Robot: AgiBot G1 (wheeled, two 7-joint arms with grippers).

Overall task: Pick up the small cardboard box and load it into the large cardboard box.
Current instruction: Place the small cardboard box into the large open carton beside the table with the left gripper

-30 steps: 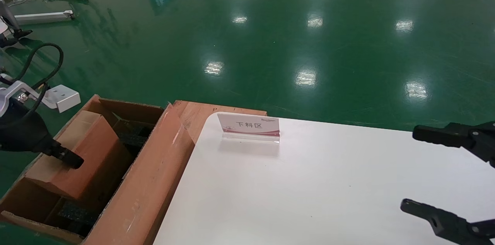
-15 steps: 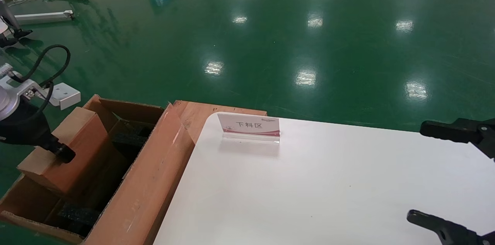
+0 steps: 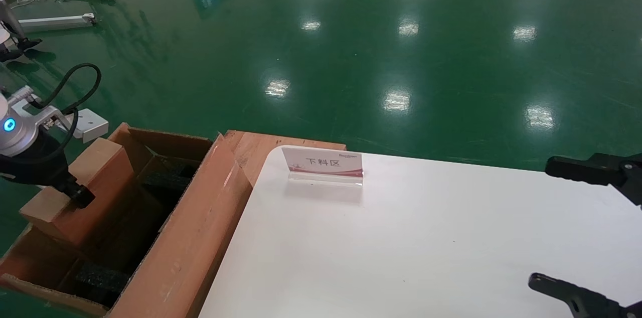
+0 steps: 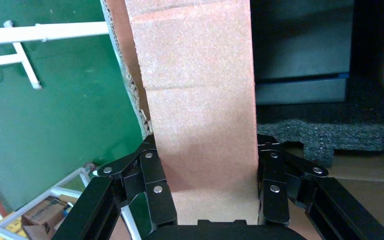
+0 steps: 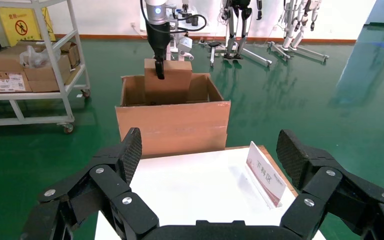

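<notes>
Since 0.5 s ago my left gripper (image 3: 80, 196) has nudged the small cardboard box (image 3: 75, 197) a touch further left; right arm hasn't budged. Head view: box sits tilted against the inner side of the wall of the large cardboard box (image 3: 190, 237), lower part inside, black foam (image 3: 98, 278) below it. Right gripper (image 3: 592, 227) hangs over the white table (image 3: 401, 248), fingers wide apart, near the sign (image 3: 323, 163). Left wrist view: fingers (image 4: 152, 182) clamped on both sides of the small box's tan face. Right wrist view: spread fingers (image 5: 122, 162), carton beyond the table edge.
</notes>
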